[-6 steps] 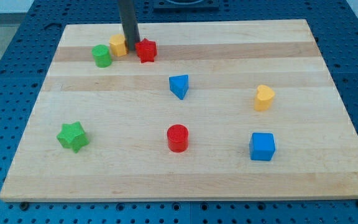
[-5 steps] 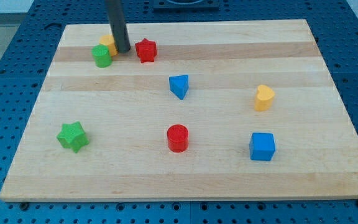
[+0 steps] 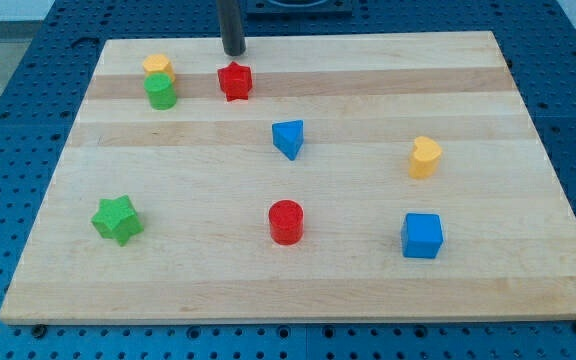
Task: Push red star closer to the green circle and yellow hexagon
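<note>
The red star (image 3: 235,81) lies near the board's top edge, left of centre. The green circle (image 3: 161,92) is to its left, with the yellow hexagon (image 3: 157,67) touching it just above. A gap of bare wood separates the star from that pair. My tip (image 3: 233,52) is just above the red star, near the board's top edge, apart from the star.
A blue triangle (image 3: 288,138) lies below and right of the red star. A yellow heart (image 3: 425,157) is at the right, a blue cube (image 3: 422,235) below it. A red circle (image 3: 286,221) is at bottom centre, a green star (image 3: 116,218) at bottom left.
My tip swung left against the yellow hexagon, pushing it up and left onto the green circle's top side, then moved right to above the red star. The red star has not moved.
</note>
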Available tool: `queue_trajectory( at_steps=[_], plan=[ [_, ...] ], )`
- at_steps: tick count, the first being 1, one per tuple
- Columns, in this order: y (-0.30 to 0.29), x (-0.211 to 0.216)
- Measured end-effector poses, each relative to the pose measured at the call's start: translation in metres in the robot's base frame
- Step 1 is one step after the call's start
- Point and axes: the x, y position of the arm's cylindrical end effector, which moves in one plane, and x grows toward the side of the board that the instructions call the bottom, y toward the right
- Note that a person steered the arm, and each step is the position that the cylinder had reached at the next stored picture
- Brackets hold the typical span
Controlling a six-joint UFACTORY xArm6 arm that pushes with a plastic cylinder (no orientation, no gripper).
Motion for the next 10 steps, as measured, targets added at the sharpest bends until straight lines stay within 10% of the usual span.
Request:
queue_trajectory(
  at_steps=[5, 10],
  plan=[
    [0.057, 0.078],
    [-0.051, 0.078]
  ],
)
